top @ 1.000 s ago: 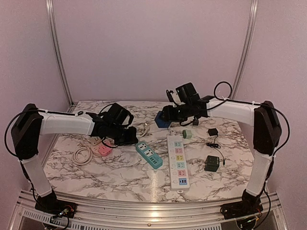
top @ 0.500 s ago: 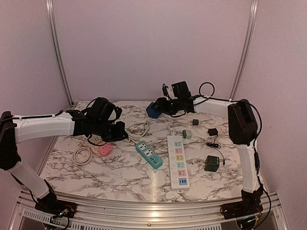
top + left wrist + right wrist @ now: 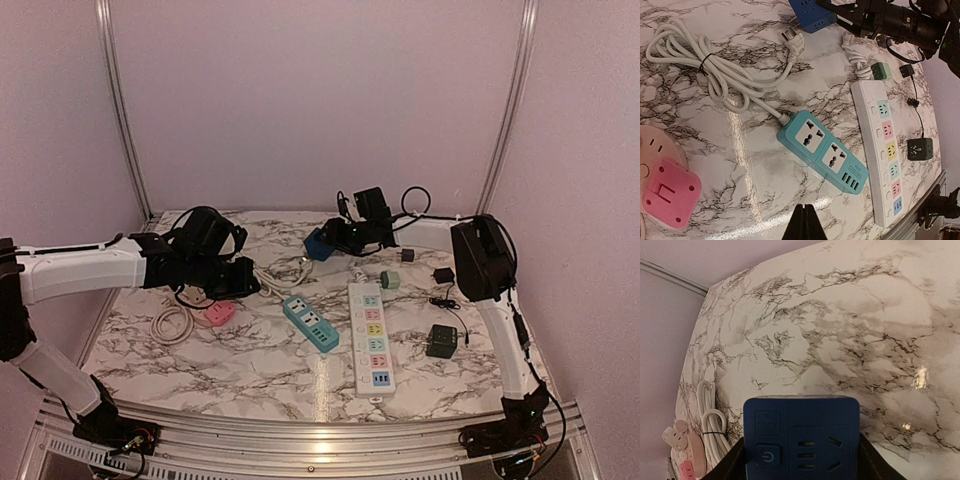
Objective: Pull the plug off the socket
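Near the middle of the far edge of the marble tabletop (image 3: pixel 250 370), the right gripper (image 3: pixel 801 460) is clamped on both sides of the blue cube socket (image 3: pixel 801 432), and the teal power strip's (image 3: pixel 822 152) white plug (image 3: pixel 795 42) lies free just beside it. The left gripper (image 3: pixel 802 225), pressed closed and empty, hangs over the left part. I judge the pull is done; the next move only calls for setting the cube down and releasing it
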Motion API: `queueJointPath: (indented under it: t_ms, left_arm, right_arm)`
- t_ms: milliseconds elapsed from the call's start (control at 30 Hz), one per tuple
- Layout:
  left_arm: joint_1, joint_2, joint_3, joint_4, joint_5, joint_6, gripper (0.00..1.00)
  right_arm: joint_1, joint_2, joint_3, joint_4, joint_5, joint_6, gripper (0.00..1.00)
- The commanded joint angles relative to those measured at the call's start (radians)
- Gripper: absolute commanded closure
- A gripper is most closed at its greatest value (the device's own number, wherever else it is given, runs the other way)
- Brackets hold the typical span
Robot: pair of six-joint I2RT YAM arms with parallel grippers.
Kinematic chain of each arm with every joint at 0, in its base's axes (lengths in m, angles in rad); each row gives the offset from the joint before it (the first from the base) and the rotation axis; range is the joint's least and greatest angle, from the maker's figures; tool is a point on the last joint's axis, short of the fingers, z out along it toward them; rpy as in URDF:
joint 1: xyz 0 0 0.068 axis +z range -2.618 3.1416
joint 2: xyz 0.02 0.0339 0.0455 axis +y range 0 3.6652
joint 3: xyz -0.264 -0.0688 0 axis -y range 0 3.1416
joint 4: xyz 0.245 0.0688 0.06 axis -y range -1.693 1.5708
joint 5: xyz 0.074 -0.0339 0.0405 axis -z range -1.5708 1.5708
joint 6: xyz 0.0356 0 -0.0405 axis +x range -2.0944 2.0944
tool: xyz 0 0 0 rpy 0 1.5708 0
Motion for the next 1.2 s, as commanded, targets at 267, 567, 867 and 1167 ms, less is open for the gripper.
queueJointPath:
  t_ms: [267, 567, 867, 1167]
  left_arm:
    - [0.021, -0.02, -0.012, -0.026, -0.059, -0.02, 1.0]
    - [0.023, -0.007, -0.017, -0.023, -0.087, -0.029, 1.0]
    - [0.038, -0.006, -0.016, -0.034, -0.1, -0.019, 1.0]
    - [0.144, -0.008, -0.012, -0.043, -0.117, 0.011, 1.0]
  right_arm:
    - [-0.017, 0.003, 0.037, -0.098, -0.007, -0.056, 0.3]
    - [-0.018, -0.007, 0.043, -0.139, 0.018, -0.094, 0.22]
    - [-0.018, -0.024, 0.057, -0.198, 0.088, -0.134, 0.18]
    - [-0.016, -0.091, 0.01, -0.252, 0.158, -0.195, 0.11]
